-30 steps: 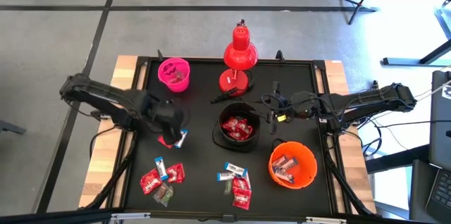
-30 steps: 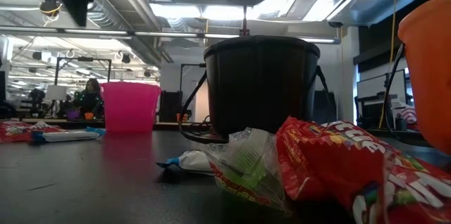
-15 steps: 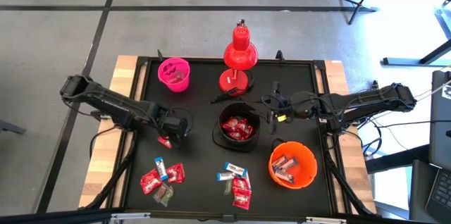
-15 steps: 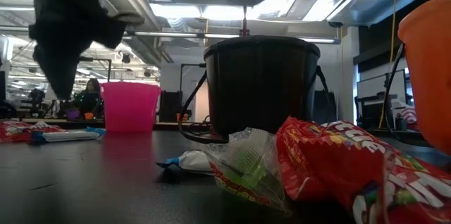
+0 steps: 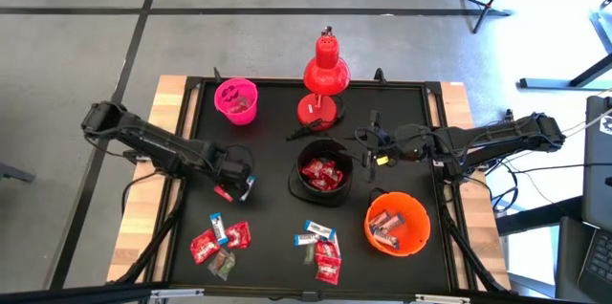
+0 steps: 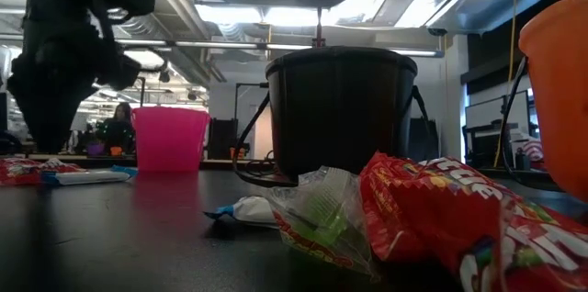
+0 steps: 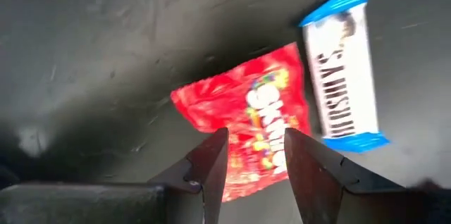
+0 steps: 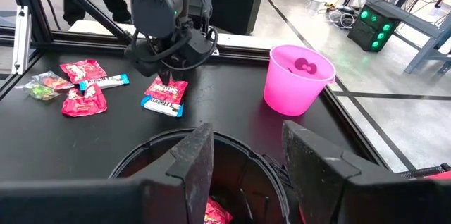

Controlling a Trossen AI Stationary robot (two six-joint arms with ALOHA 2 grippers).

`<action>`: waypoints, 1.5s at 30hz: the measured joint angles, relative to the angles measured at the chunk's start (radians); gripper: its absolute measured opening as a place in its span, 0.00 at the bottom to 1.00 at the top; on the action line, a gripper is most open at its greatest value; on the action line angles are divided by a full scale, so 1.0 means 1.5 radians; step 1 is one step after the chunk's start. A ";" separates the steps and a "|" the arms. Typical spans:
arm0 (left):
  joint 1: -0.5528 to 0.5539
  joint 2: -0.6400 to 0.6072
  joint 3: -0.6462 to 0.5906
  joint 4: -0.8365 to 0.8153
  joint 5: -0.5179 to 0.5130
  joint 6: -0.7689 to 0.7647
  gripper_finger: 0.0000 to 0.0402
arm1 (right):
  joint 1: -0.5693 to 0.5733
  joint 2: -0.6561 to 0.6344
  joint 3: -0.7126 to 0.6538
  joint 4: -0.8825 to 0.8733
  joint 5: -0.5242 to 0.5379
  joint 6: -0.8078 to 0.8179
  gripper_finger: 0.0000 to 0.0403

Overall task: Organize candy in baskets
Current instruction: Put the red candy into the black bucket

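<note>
My left gripper [image 5: 232, 182] is open and points down over a red candy packet [image 7: 254, 122] on the table left of the black bucket [image 5: 322, 174]. Its fingertips stand on either side of the packet's near part. A white-and-blue bar [image 7: 342, 76] lies right beside the packet. My right gripper [image 8: 243, 160] is open and hovers by the black bucket's far right rim, holding nothing. The black bucket holds red candy, and the orange bucket [image 5: 397, 223] holds white-and-blue bars. The pink bucket [image 5: 236, 100] stands at the far left. My left gripper comes at the red packet [image 8: 167, 90] from above, with one fingertip [image 7: 211, 164] at each side of it. The packet lies flat on the table. I cannot tell whether the fingertips touch it.
Two loose heaps of candy lie near the near edge, a left heap [image 5: 220, 240] and a middle heap [image 5: 320, 247]. A red desk lamp [image 5: 325, 79] stands behind the black bucket, its cable trailing on the table. There is bare table between my left gripper and the pink bucket.
My left gripper has come down and moved a little toward the near edge, onto the red packet. The candy has stayed where it was.
</note>
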 joint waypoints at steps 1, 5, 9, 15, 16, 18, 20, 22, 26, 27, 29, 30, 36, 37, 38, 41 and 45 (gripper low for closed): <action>0.000 0.000 -0.006 0.000 0.001 -0.004 0.33 | 0.000 0.000 0.000 0.000 0.000 0.000 0.42; 0.000 0.000 -0.030 0.024 0.010 -0.015 0.33 | 0.000 0.000 0.000 0.000 0.000 0.000 0.42; 0.000 0.000 -0.050 0.075 0.017 -0.015 0.33 | 0.000 0.000 0.000 0.000 0.000 0.000 0.42; -0.004 0.000 -0.057 0.115 0.006 0.006 0.30 | 0.000 0.000 0.000 0.000 0.000 0.000 0.42; -0.006 0.000 -0.057 0.114 -0.001 0.007 0.28 | 0.000 0.000 0.000 0.000 0.000 0.000 0.42; -0.009 0.000 -0.057 0.111 -0.015 0.009 0.23 | 0.000 0.000 0.000 0.000 0.000 0.000 0.42; -0.011 0.000 -0.057 0.109 -0.024 0.015 0.15 | 0.000 0.000 0.000 0.000 0.000 0.000 0.42; -0.016 -0.001 -0.057 0.109 -0.037 0.027 0.06 | 0.000 0.000 0.000 0.000 0.000 0.000 0.42; -0.038 0.000 -0.043 0.104 -0.099 0.043 0.01 | 0.000 0.000 0.000 0.000 0.000 0.000 0.42; -0.043 0.000 -0.030 0.098 -0.114 0.044 0.00 | 0.000 0.000 0.000 0.000 0.000 0.000 0.42; -0.050 0.000 0.003 0.069 -0.138 0.056 0.00 | 0.000 0.000 0.000 0.000 0.000 0.000 0.42; -0.052 0.000 0.023 0.041 -0.148 0.061 0.00 | 0.000 0.000 0.000 0.000 0.000 0.000 0.42; -0.067 0.000 0.169 -0.104 -0.241 0.084 0.00 | 0.000 0.000 0.000 0.000 0.000 0.000 0.42; -0.071 0.000 0.194 -0.114 -0.258 0.095 0.00 | 0.000 0.000 0.000 0.000 0.000 0.000 0.42; -0.075 0.000 0.219 -0.116 -0.275 0.106 0.00 | 0.000 0.000 0.000 0.000 0.000 0.000 0.42; -0.088 0.000 0.282 -0.081 -0.337 0.167 0.00 | 0.000 0.000 0.000 0.000 0.000 0.000 0.42; -0.097 0.000 0.323 0.133 -0.380 0.379 0.00 | 0.000 0.000 0.000 0.000 0.000 0.000 0.42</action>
